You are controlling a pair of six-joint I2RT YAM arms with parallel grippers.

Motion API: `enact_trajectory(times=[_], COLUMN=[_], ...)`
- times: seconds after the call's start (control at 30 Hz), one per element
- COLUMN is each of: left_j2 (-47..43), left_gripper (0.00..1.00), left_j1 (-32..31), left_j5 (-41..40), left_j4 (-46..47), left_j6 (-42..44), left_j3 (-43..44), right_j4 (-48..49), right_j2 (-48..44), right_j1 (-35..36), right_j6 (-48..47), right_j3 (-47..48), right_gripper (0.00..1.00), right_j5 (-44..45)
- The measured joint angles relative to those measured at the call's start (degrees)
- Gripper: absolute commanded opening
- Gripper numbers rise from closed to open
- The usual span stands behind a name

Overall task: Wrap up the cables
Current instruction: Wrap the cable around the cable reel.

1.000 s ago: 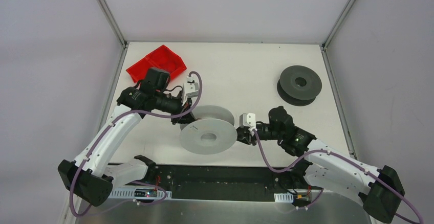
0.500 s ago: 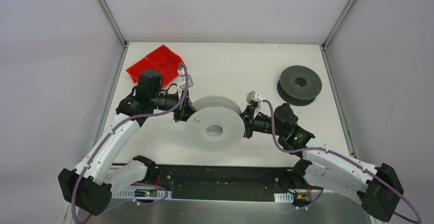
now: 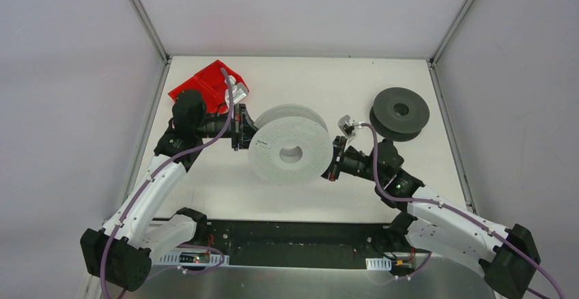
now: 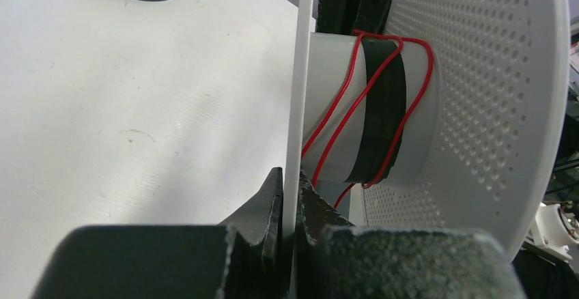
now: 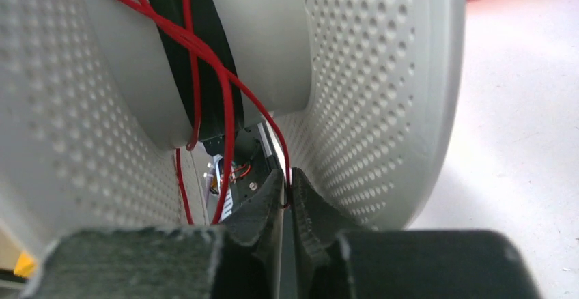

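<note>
- Though the thin red cable loops only loosely round the hub, crossing a dark band there, the pale spool carrying it has just risen. A second ago it was lower and more on edge near the front; now it is tipped flatter over mid-table.
- We find the left gripper clamped on one flange rim. The right gripper, fingers nearly together between the flanges, seems to pinch the red cable.
- We judge the spool posed for winding, slack not yet taken up.
- A red bin sits just behind the left wrist and a dark spool is near the right wrist. Bare table shows behind and in front.
</note>
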Motion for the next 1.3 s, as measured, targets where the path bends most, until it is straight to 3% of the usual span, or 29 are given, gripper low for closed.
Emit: enact_trajectory(times=[0.17, 0.53, 0.83, 1.3], left_j2=[0.0, 1.2, 1.7, 2.5], left_gripper=[0.00, 0.00, 0.00, 0.00], left_j1=[0.1, 0.5, 1.6, 1.8], left_j5=[-1.2, -7.2, -19.6, -26.8], left_j4=[6.5, 20.0, 29.3, 36.3], left_j6=[-6.3, -24.0, -37.7, -45.3], left_j3=[-2.4, -5.4, -11.0, -14.8], right_j4=[-0.2, -0.3, 4.0, 15.9], right_j2=[-0.5, -0.7, 1.3, 14.1], right_j1=[0.0, 0.0, 0.4, 0.6], right_j6=[3.8, 15.1, 22.4, 32.9], right_j3=[0.0, 1.3, 1.9, 4.8], right_gripper=[0.00, 0.00, 0.00, 0.00], right_j5=[3.2, 11.9, 23.4, 33.5])
